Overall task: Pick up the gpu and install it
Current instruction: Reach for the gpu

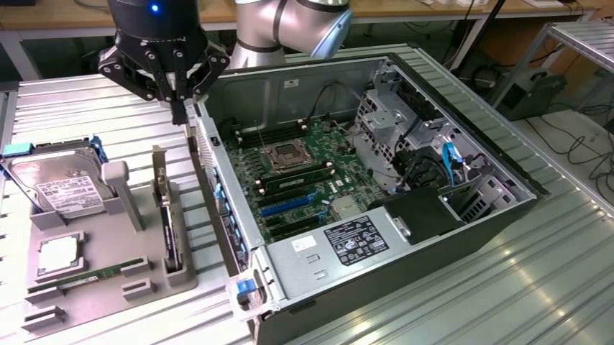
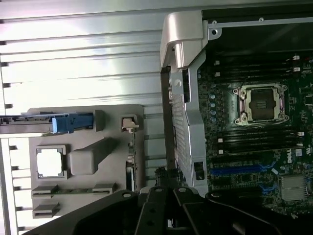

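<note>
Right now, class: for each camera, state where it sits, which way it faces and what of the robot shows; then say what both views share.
Exterior view: off the arm, high up, looking down at an angle on the case and tray; shows the arm and the shut gripper.
Wrist view: on the wrist, looking down past the gripper onto the tray and case wall.
Shared: case, tray, gpu, hard drive, CPU socket.
</note>
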You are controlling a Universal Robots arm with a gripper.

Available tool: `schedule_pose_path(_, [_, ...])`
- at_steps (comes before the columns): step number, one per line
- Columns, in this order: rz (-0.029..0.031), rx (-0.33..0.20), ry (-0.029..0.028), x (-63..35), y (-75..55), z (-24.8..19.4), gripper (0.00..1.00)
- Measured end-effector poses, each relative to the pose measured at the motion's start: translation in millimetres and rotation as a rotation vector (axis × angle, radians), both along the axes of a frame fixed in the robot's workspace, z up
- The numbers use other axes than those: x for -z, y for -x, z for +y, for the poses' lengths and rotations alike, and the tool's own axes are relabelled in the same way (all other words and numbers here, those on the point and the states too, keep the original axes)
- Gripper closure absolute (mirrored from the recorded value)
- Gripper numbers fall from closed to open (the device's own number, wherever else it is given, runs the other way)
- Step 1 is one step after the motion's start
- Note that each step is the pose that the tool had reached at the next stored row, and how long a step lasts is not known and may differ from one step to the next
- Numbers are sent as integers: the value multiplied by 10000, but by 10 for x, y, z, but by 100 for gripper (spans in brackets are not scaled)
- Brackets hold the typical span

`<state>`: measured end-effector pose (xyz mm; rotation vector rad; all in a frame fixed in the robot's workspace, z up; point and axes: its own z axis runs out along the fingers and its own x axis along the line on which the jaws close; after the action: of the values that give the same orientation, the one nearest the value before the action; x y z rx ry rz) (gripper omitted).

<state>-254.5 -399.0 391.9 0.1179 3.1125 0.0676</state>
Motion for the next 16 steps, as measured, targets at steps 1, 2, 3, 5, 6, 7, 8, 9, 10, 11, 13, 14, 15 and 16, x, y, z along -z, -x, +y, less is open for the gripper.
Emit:
schedule_pose_path(1, [0,0,0,0,8,0,89])
schedule_pose_path(2, [-1,0,-1,0,16,0,89])
schedule_pose_path(3, [-1,0,0,0,23,0,89])
schedule_pose_path(5, [0,0,-1,0,40,0,89])
schedule_pose_path(6, [0,0,-1,0,50,0,89])
schedule_pose_path(7, [-1,0,-1,0,59,0,89])
schedule_pose_path(8, [0,0,0,0,68,0,89])
schedule_pose_path(9, [0,1,0,0,72,0,89])
schedule_pose_path(10, [0,0,-1,0,74,0,89])
schedule_pose_path(11, [0,-1,0,0,74,0,89])
schedule_pose_path(13, [0,-1,0,0,75,0,89])
schedule_pose_path(14, [0,0,0,0,76,0,89])
schedule_pose_path(15, [0,1,-1,0,76,-1,89])
schedule_pose_path(16, [0,2,0,0,77,-4,89])
